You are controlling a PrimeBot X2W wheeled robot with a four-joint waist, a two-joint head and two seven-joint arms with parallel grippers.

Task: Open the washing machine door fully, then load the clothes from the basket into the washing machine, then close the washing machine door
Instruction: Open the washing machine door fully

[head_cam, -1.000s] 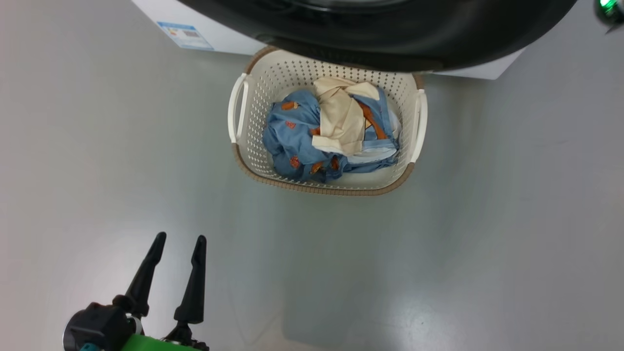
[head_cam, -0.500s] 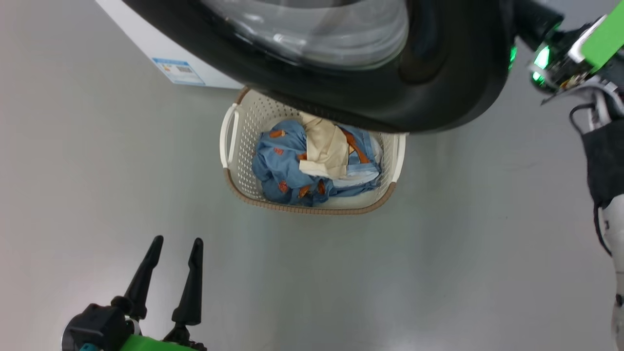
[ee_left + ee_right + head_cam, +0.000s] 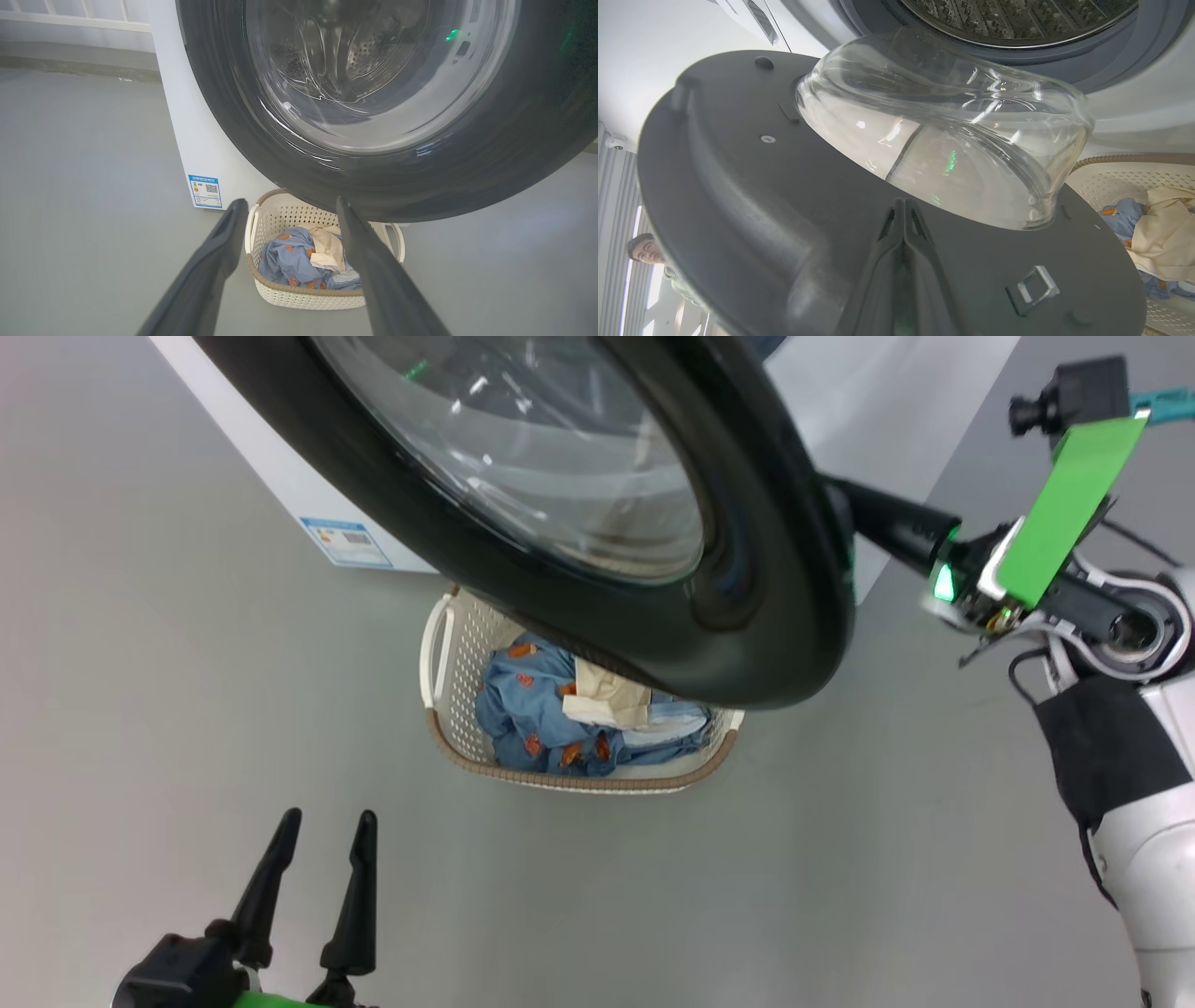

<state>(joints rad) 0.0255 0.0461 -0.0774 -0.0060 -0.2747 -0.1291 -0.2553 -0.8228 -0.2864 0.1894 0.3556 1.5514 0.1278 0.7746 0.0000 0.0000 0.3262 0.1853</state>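
Reaching behind the right edge of the washing machine door point(image 3: 766, 616), my right end effector point(image 3: 903, 201) has its two dark fingers pressed together with nothing between them. In the right wrist view their tips lie at the door's dark inner face, just below the bulging glass window point(image 3: 943, 140); I cannot tell whether they press on it. A small metal catch point(image 3: 1034, 284) sits on that inner face to the right of my fingers.

The door stands swung out from the washing machine point(image 3: 187, 116). Past its inner side I see the steel perforated drum point(image 3: 1017, 18) and the grey gasket point(image 3: 1087, 60) around it. A blue label point(image 3: 345, 541) sits low on the white front, at the left.

The basket point(image 3: 448, 663) rests on the grey floor point(image 3: 187, 663) just in front of the machine. From my head, the door's black rim covers the basket's far part. The clothes point(image 3: 523, 709) lie inside it. They are light blue fabric with orange-brown prints, and a cream cloth point(image 3: 607, 700) lies on top towards the far right.

My left end effector point(image 3: 329, 814) hangs low at the near left, well apart from the basket. Its fingers are spread and empty, and they point towards the basket and door. In the right wrist view, a person point(image 3: 644, 249) is partly visible beyond the door's left edge.
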